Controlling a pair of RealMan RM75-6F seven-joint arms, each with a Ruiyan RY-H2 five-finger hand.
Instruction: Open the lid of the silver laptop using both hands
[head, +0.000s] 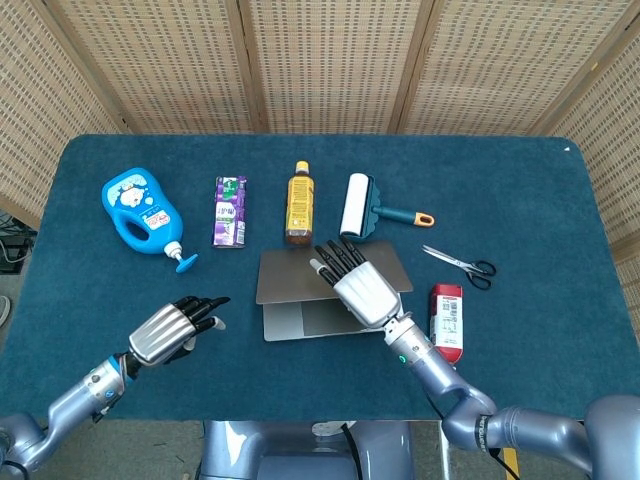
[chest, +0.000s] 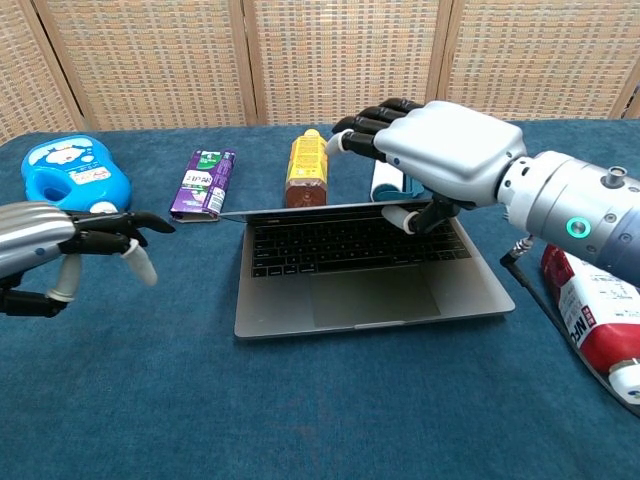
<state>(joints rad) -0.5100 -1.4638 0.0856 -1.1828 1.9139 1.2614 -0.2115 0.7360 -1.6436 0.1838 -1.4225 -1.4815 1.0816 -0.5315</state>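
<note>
The silver laptop (head: 300, 318) (chest: 370, 298) lies at the table's middle with its lid (head: 288, 276) partly raised; the chest view shows the keyboard under the lid's front edge. My right hand (head: 362, 291) (chest: 446, 156) holds the lid's right part, fingers over its top and thumb (chest: 400, 218) beneath the edge. My left hand (head: 170, 331) (chest: 58, 244) hovers left of the laptop, apart from it. Its fingers are stretched out toward the laptop and it holds nothing.
Behind the laptop lie a blue detergent bottle (head: 140, 212), a purple packet (head: 229, 211), an amber bottle (head: 299, 203) and a lint roller (head: 358, 208). Scissors (head: 460, 265) and a red-and-white bottle (head: 446, 320) lie to the right.
</note>
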